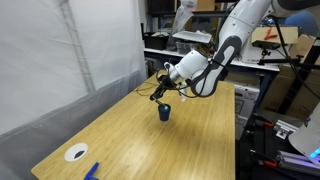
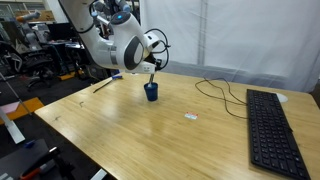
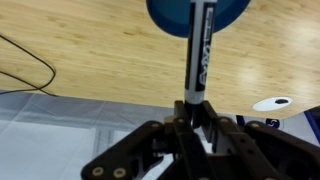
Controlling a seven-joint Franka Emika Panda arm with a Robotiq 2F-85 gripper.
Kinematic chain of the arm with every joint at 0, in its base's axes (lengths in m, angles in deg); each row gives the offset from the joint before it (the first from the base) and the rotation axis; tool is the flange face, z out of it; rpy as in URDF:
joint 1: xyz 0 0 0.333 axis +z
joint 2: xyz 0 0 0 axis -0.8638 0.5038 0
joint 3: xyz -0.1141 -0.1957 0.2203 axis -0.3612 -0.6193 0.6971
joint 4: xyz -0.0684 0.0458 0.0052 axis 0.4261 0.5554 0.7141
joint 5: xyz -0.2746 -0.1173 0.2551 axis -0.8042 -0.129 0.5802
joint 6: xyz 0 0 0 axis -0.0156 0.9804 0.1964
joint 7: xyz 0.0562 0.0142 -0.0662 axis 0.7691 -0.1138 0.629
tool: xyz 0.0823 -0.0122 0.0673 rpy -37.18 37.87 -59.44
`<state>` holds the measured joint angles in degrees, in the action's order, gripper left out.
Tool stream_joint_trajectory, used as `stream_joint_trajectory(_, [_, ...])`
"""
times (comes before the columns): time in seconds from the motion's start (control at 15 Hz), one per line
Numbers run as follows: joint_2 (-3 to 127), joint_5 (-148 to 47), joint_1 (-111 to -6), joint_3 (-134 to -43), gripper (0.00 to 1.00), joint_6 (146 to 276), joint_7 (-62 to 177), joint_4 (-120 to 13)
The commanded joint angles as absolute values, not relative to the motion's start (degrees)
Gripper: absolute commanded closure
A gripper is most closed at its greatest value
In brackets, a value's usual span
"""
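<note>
My gripper [image 3: 196,115] is shut on a black marker [image 3: 199,55] with white lettering along its barrel. The marker points away from the wrist camera toward a dark blue cup [image 3: 196,12] at the top of the wrist view. In both exterior views the gripper [image 1: 158,91] [image 2: 152,70] hangs just above the blue cup [image 1: 164,112] [image 2: 151,92], which stands upright on the wooden table [image 1: 130,135]. The marker's tip is inside the cup's mouth.
A black keyboard [image 2: 270,125] lies along one side of the table, with a black cable [image 2: 215,90] looping near it. A white disc [image 1: 76,153] and a blue object [image 1: 91,171] lie near a table corner. A white curtain [image 1: 60,60] hangs beside the table.
</note>
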<state>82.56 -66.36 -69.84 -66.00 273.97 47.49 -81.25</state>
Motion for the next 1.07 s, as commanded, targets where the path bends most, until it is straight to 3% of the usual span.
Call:
stream_joint_trajectory(0.0, [85.35, -67.74, -72.14, -63.74, 0.95, 274.24, 45.71, -79.55])
stream_joint_trajectory(0.33, [86.19, -68.66, -71.15, -64.79, 0.95, 274.26, 46.05, -79.54])
stream_joint_trajectory(0.4, [86.06, -68.54, -70.58, -65.3, 0.56, 274.44, 45.9, -79.74])
stream_joint_trajectory(0.53, [86.13, -68.63, -70.53, -65.25, 0.5, 274.45, 45.79, -79.75])
stream_joint_trajectory(1.0, [83.26, -66.24, -68.76, -66.47, 0.02, 271.97, 47.37, -83.84])
